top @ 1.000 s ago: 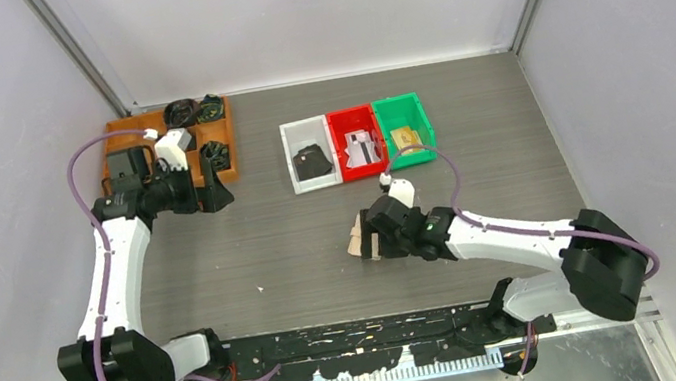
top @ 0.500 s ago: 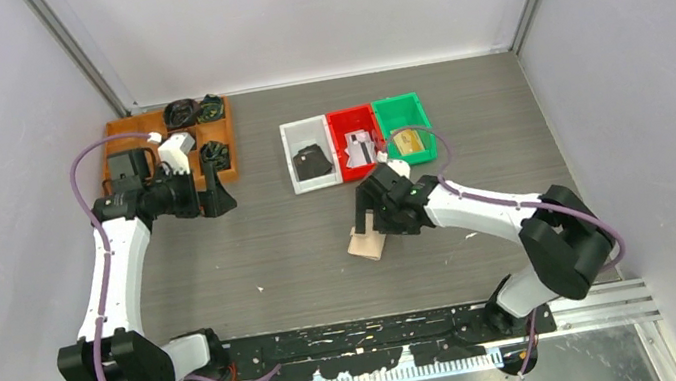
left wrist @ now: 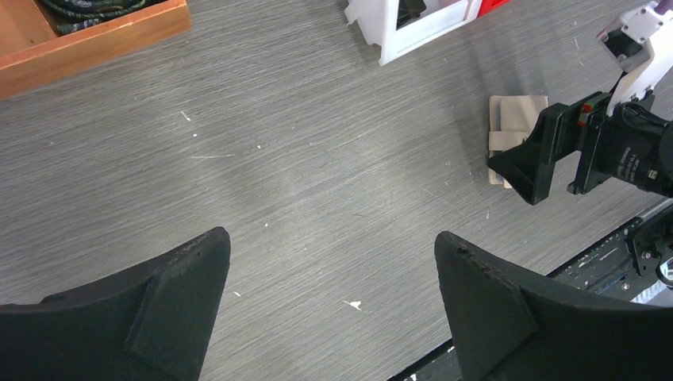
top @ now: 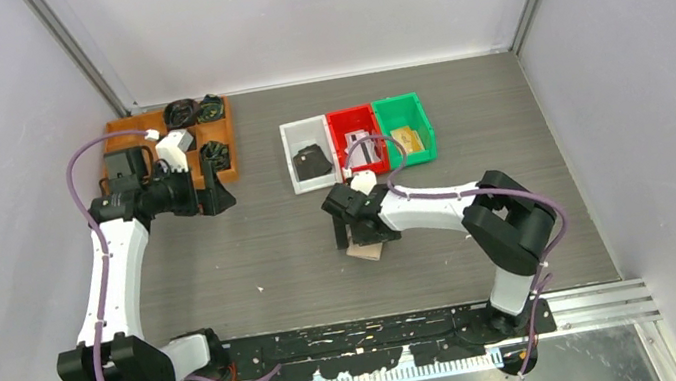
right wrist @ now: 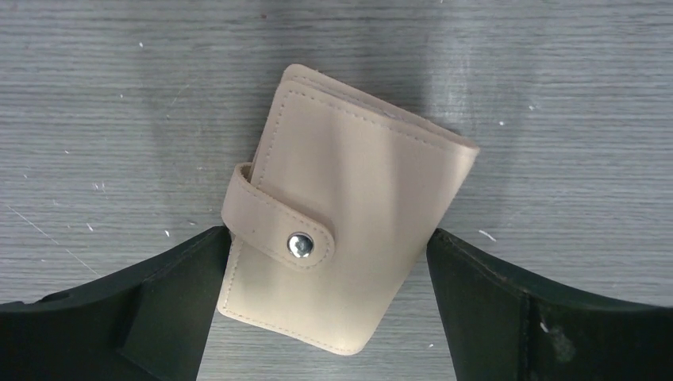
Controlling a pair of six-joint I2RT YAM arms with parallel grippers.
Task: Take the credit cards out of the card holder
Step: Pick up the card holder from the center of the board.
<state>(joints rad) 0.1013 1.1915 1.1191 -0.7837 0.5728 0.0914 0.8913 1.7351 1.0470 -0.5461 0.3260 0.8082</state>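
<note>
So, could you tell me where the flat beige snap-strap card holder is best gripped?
Probably across its two long edges, from straight above: the beige card holder lies flat and closed, its snapped strap wraps one long edge, and the open right gripper hangs over it, a finger on each side. Pinch clear of the strap.

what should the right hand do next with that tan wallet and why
Probably lower the open right hand and close on the flat beige folding card holder: it lies shut on the table between the fingers, its tab strap snapped, so it needs holding before the strap can be undone.
</note>
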